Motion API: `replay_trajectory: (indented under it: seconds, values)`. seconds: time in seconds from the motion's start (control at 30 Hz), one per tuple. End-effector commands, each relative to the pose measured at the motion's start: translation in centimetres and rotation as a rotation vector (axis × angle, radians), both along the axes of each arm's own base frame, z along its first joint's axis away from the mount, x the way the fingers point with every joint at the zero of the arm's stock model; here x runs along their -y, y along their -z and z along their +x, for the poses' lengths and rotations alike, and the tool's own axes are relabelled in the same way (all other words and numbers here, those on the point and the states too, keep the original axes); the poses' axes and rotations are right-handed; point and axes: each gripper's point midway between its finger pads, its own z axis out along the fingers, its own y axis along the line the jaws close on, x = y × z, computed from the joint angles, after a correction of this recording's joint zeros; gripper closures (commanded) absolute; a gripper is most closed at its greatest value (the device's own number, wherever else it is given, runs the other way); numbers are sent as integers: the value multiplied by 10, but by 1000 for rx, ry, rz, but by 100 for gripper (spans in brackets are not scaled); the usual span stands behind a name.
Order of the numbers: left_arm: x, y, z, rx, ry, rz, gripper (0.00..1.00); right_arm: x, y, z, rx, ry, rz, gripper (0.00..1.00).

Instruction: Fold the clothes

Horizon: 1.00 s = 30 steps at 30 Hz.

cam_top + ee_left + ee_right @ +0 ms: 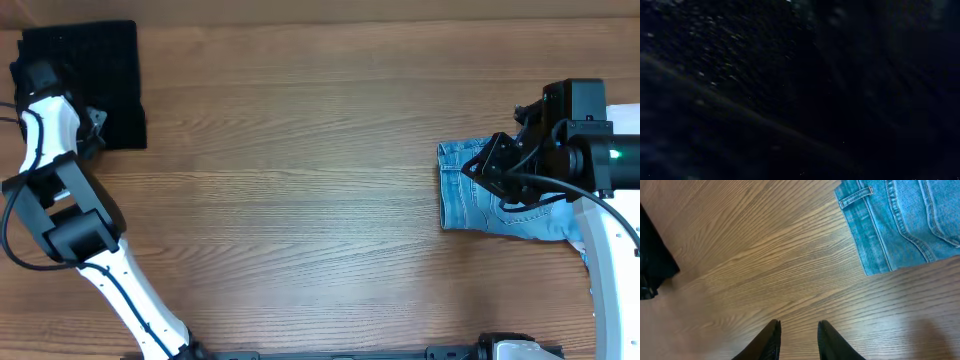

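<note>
Neatly squared black knit garment point(85, 70) lies at the table's point(300, 180) left corner. The left pincer point(92, 122) is closed against it, its hold unclear. The right pincer point(797, 330), slightly parted and empty, hovers beside the denim point(900, 225). Fuzz snagged in the closed left pincer could drag the fold apart.

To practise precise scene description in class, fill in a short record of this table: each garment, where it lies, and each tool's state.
Surface: wooden table
Black sweater: neat rectangle, top left corner of the overhead view
Jeans: compact bundle at the right side, partly under the right arm
Left tool: shut, at the sweater's edge; its camera shows only dark fabric
Right tool: open, empty, near the jeans
</note>
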Motion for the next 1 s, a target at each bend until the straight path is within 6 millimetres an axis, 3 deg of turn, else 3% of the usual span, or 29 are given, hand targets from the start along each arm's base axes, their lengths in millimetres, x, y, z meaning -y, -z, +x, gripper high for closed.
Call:
replay_trajectory:
  seconds: [0.0,0.1,0.37,0.97]
  values:
    - [-1,12,-8,-66,50,19,96,2,-3,0,16,2,-11,72]
    - [-18,11,-31,-146,8,67,96,3,-3,0,16,2,-12,72]
    - [-50,11,-50,-141,-64,72,95,3,-2,-1,12,2,-11,72]
    - [-87,-2,-34,-39,-25,161,87,5,0,-6,-12,11,-27,72]
